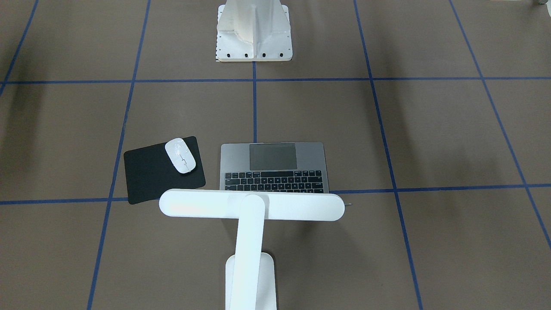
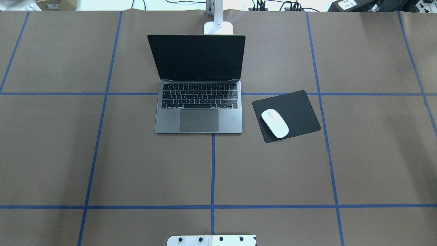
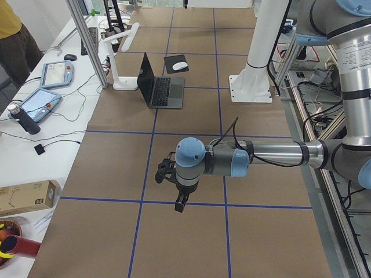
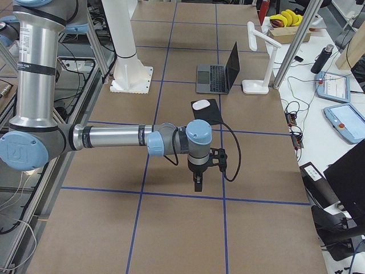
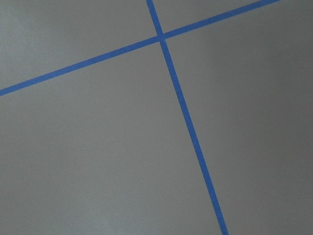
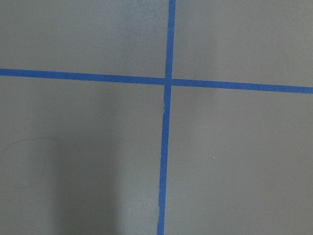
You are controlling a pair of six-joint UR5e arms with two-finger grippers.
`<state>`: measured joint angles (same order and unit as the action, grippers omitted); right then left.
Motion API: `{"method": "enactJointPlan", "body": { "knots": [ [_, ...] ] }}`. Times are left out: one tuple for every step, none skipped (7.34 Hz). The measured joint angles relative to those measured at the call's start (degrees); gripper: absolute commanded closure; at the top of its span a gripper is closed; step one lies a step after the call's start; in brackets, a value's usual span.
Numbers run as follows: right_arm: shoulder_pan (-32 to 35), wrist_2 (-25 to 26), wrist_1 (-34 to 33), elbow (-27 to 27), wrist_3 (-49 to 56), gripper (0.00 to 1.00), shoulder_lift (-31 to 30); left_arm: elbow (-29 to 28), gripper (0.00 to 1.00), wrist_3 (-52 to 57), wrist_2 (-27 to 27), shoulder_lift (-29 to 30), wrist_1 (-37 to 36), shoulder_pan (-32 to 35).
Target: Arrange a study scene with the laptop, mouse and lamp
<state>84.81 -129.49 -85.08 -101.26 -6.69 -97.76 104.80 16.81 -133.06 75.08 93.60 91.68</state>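
The grey laptop (image 2: 198, 116) stands open at the table's middle, screen up and dark. The white mouse (image 2: 275, 123) lies on a black mouse pad (image 2: 300, 109) to the laptop's right. The white lamp (image 1: 252, 206) stands behind the laptop, with its bar head over the screen's top edge. My left gripper (image 3: 181, 204) hangs above bare table, far from these things. My right gripper (image 4: 198, 184) also hangs above bare table, short of the mouse pad. Both show only in the side views, so I cannot tell whether they are open or shut. The wrist views show only brown table and blue tape.
A white bolted pedestal (image 1: 254, 30) stands at the robot's side of the table. Blue tape lines (image 2: 212, 171) divide the brown surface into squares. A side bench behind the lamp holds tablets (image 3: 40, 101), cables and a box.
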Motion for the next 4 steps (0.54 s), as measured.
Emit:
{"method": "enactJointPlan", "body": {
  "knots": [
    [0.00, 0.00, 0.02, -0.15, 0.01, 0.00, 0.17, -0.01, 0.00, 0.03, 0.01, -0.02, 0.00, 0.01],
    [0.00, -0.04, 0.06, -0.48, 0.03, 0.00, 0.34, -0.02, 0.00, 0.04, 0.05, -0.02, 0.00, 0.01],
    [0.00, -0.10, 0.06, -0.84, 0.08, 0.00, 0.39, -0.03, 0.00, 0.01, 0.05, -0.02, 0.00, 0.01],
    [0.00, -0.13, 0.03, -1.04, 0.16, 0.00, 0.37, -0.02, 0.00, -0.01, 0.04, -0.02, 0.00, 0.01]
  ]
}}
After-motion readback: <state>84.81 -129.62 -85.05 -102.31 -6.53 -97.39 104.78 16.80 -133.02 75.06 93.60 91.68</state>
